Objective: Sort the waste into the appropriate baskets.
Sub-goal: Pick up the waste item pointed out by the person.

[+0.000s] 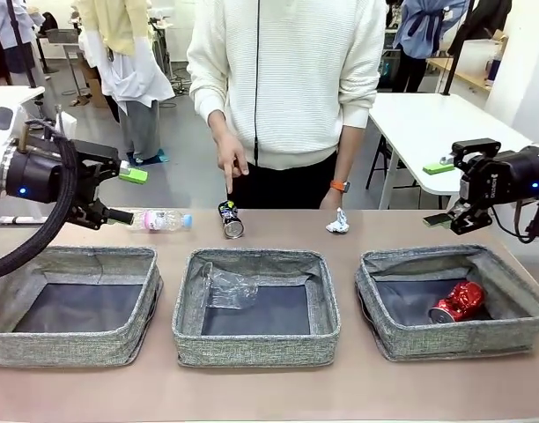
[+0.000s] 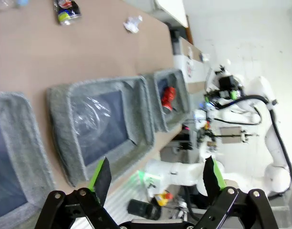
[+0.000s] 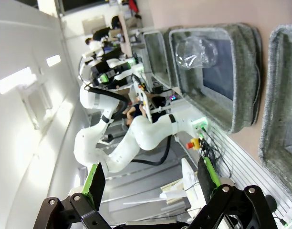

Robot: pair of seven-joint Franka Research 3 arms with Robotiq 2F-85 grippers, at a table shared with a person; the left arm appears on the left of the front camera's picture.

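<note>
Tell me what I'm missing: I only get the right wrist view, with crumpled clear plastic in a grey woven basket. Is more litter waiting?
Observer: Yes. A clear bottle with a pink label and blue cap lies on the table beyond the left grey woven basket.
Operator: Is anyone over there?
Observer: A person's hand points down at a dark printed can lying beyond the middle basket.
Operator: Is anything else binned?
Observer: A crushed red can lies in the right basket.
</note>
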